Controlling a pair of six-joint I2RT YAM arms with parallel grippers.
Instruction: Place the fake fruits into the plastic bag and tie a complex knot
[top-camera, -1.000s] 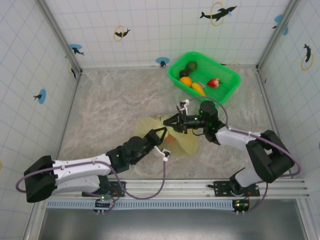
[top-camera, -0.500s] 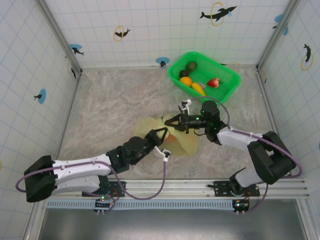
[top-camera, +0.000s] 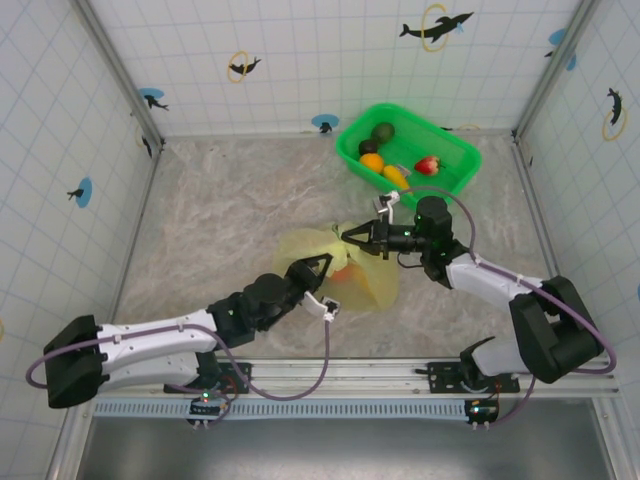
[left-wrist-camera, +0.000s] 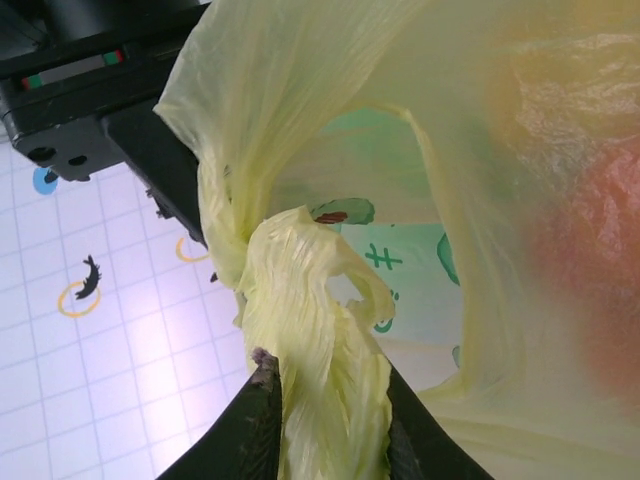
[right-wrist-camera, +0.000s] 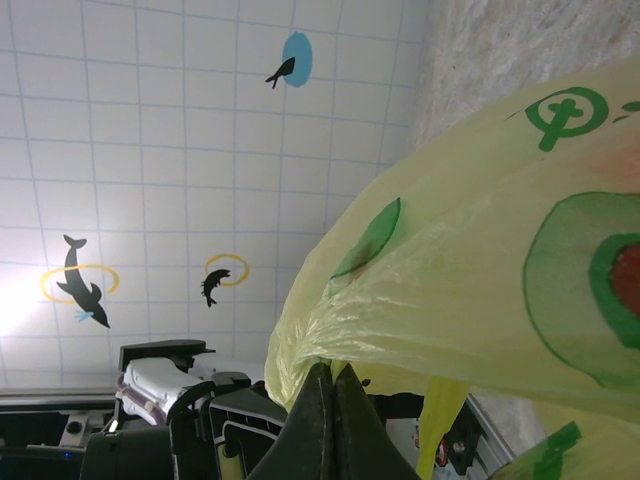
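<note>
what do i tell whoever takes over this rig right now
left gripper: fingers either side of the bunched handle strip; grip unclear.
right gripper: shut on the plastic bag, pinching its film.
bag lies between the arms, an orange-red fruit showing through it.
green basket at the back holds five fake fruits.
done: at least one fruit bagged.
left: the knot, already being tied; it isn't finished yet.
</note>
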